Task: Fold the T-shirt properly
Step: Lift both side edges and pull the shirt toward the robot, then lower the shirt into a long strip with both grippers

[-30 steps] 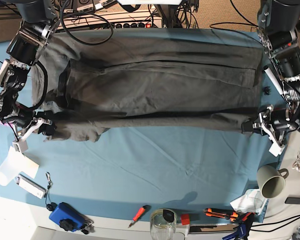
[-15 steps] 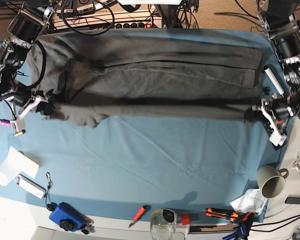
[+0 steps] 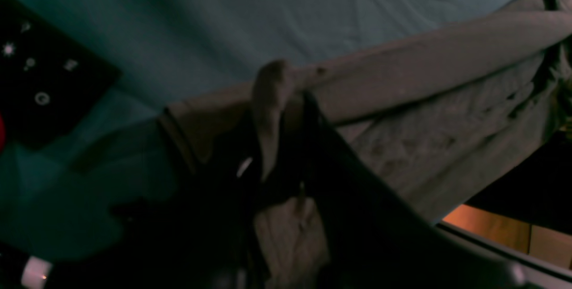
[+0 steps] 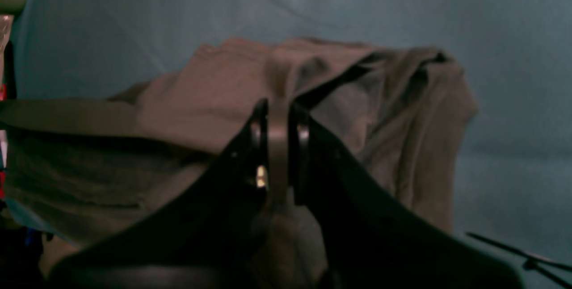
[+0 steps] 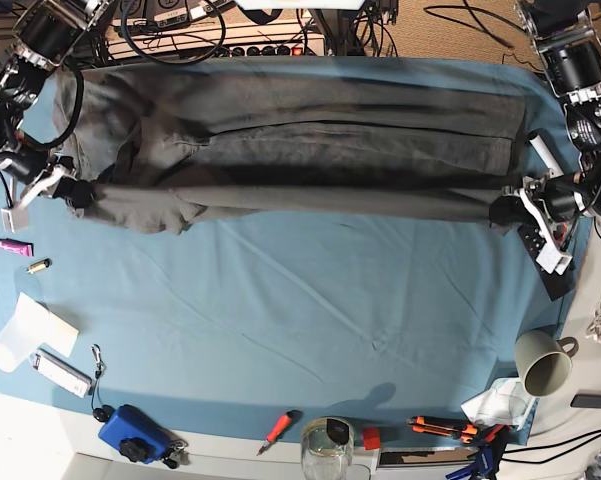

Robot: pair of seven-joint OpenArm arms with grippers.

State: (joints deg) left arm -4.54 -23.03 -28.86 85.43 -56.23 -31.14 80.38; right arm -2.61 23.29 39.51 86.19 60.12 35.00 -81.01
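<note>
The dark grey T-shirt lies stretched sideways across the far half of the teal sheet, and its near edge is pulled taut between both grippers. At the base view's right end, my left gripper is shut on a bunched bit of the shirt's edge. The left wrist view shows that gripper pinching a tab of T-shirt cloth. My right gripper is shut on the left end. Seen from the right wrist, the right gripper clamps a thin fold of the T-shirt, with a sleeve-like flap hanging beside it.
The teal sheet covers the table. Along the near edge lie a mug, a glass jar, a red screwdriver and a blue box. White paper and a pink marker lie at left. Cables crowd the back.
Both grippers have carried the shirt's near edge toward the far side of the table, still shut on it. The near flap now lies further over the rest of the shirt.
</note>
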